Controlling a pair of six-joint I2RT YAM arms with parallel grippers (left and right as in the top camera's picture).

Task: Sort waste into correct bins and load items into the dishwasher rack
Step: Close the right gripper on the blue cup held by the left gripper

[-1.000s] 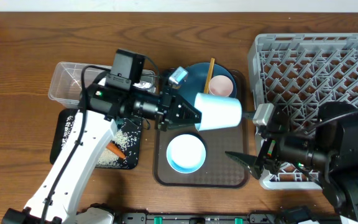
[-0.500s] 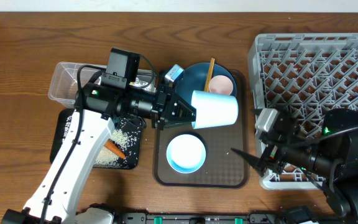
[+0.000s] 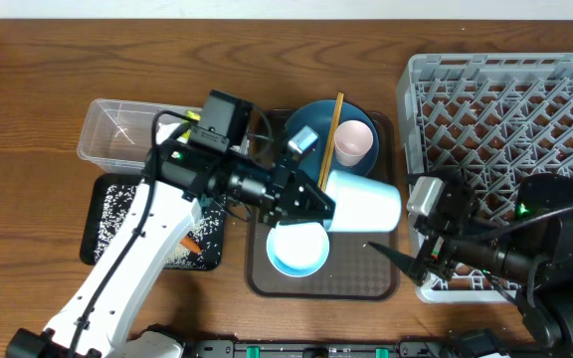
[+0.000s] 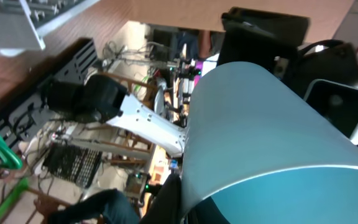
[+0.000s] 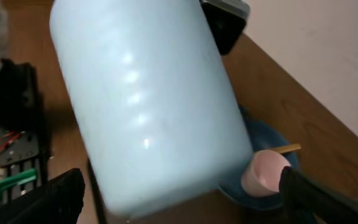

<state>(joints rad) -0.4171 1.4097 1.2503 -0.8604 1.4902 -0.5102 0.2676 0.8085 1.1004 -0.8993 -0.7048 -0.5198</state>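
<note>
Your left pincer (image 3: 314, 199) is clenched on the rim of the light-blue cup (image 3: 363, 202). The cup hangs on its side over the brown tray (image 3: 366, 283), centre-right of the overhead frame, its base toward the dishwasher rack (image 3: 505, 109). Your right pincer (image 3: 384, 255) is released, jaws wide, just to the right of the cup in that frame. This looks like a handover: hold the cup level, bring the right jaws around its barrel, and close them before the left lets go.
</note>
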